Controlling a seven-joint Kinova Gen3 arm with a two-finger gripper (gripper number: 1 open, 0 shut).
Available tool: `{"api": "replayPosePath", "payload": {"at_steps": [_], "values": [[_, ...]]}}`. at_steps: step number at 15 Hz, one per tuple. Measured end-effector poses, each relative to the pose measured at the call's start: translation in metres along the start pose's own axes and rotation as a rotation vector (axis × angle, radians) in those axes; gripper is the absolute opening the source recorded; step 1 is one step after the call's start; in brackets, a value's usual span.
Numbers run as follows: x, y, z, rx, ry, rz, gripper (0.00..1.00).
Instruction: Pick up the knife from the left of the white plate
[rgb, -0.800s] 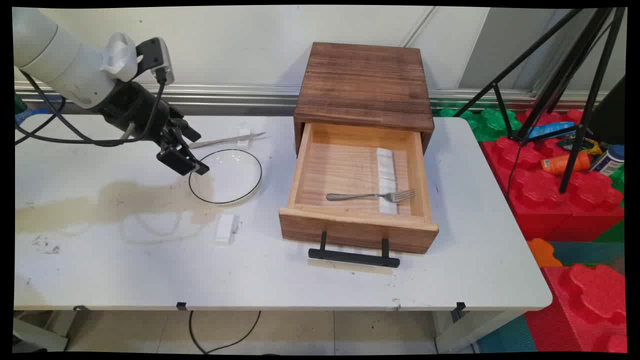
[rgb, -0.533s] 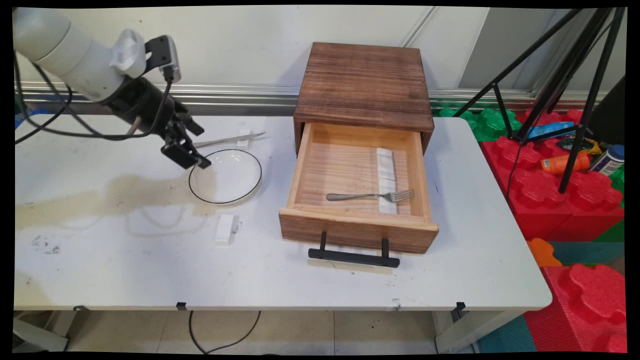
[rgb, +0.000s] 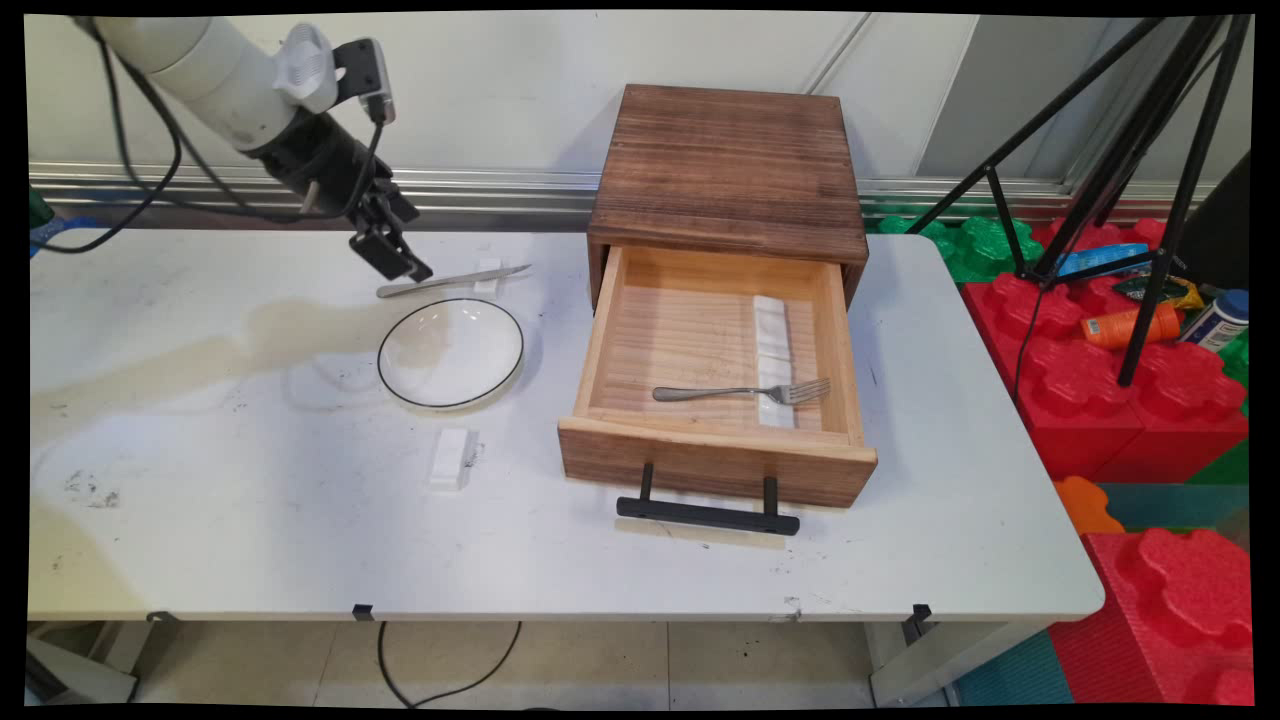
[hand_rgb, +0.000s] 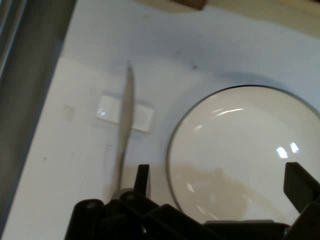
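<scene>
Steel knife (rgb: 452, 281) lies on the white table (rgb: 250, 520), just below and ahead of the gripper (rgb: 392, 262), long axis running away from it toward the drawer (rgb: 715, 400), resting across a small white block (hand_rgb: 125, 112). Fingers spread, nothing held. White plate (rgb: 451, 352) just beside the knife, on the gripper's near side.

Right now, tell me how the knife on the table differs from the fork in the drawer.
The knife lies on the white table behind the plate, close to the open gripper; the fork lies inside the open wooden drawer, far from it. The knife rests across a small white block; the fork's tines rest on a long white strip. Both are silver-coloured cutlery, lying flat.
</scene>
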Motion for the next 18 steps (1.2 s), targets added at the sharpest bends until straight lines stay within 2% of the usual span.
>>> {"api": "replayPosePath", "payload": {"at_steps": [7, 11, 18], "values": [[0.010, -0.064, 0.045, 0.014, -0.065, 0.030, 1.00], [0.013, -0.093, 0.077, -0.008, -0.112, 0.072, 1.00], [0.014, -0.128, 0.123, -0.055, -0.169, 0.125, 1.00]]}}
